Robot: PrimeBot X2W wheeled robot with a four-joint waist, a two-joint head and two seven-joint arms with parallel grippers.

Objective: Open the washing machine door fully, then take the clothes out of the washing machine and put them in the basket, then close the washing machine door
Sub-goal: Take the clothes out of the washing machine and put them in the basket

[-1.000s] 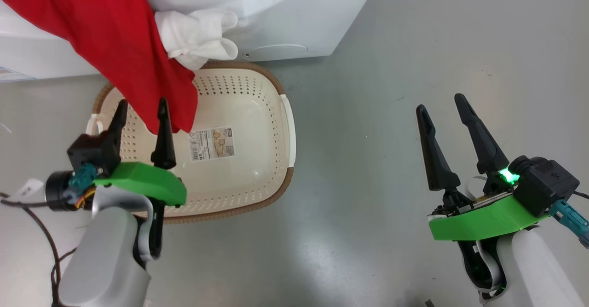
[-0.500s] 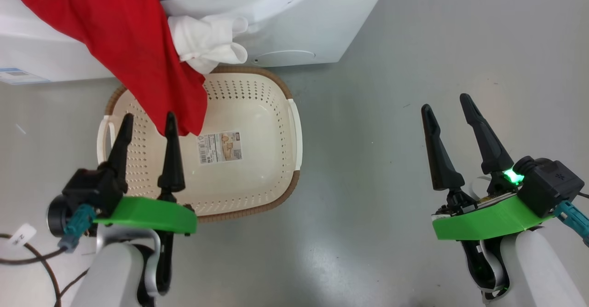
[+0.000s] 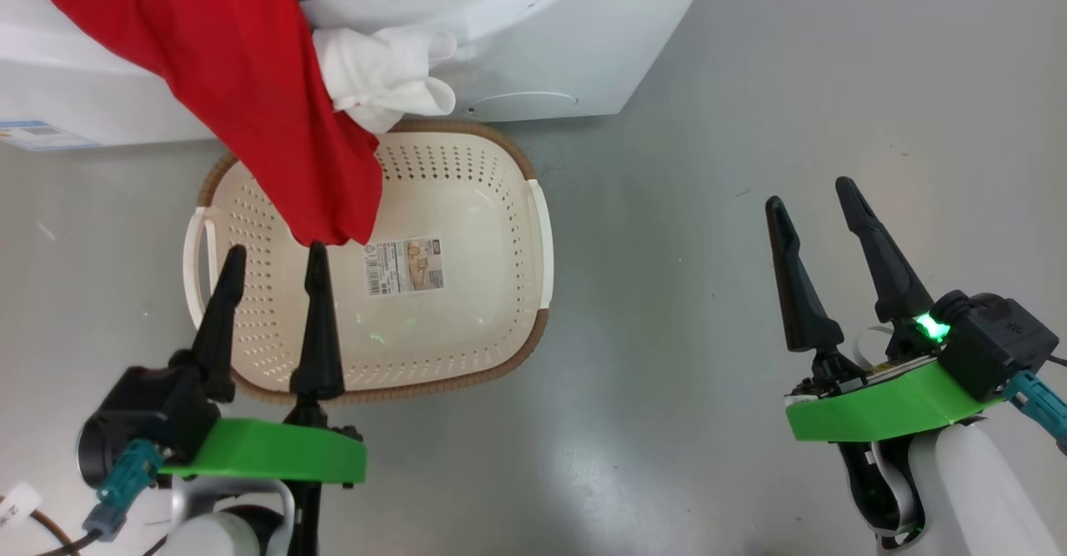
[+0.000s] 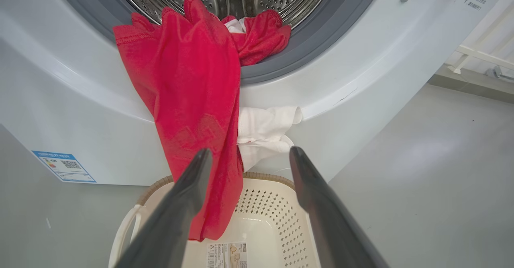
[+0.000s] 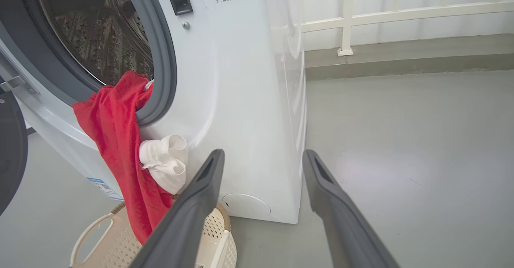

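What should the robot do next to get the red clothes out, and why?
Probably move the left gripper forward to the hanging clothes and close on them. They are half out of the washer, draped down over the basket but not in it. The left gripper is open, empty and just below their lower edge. The right gripper, also open, is off to the side.

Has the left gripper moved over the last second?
Yes. Against the basket, the left gripper has drawn back toward the robot, away from the washing machine.
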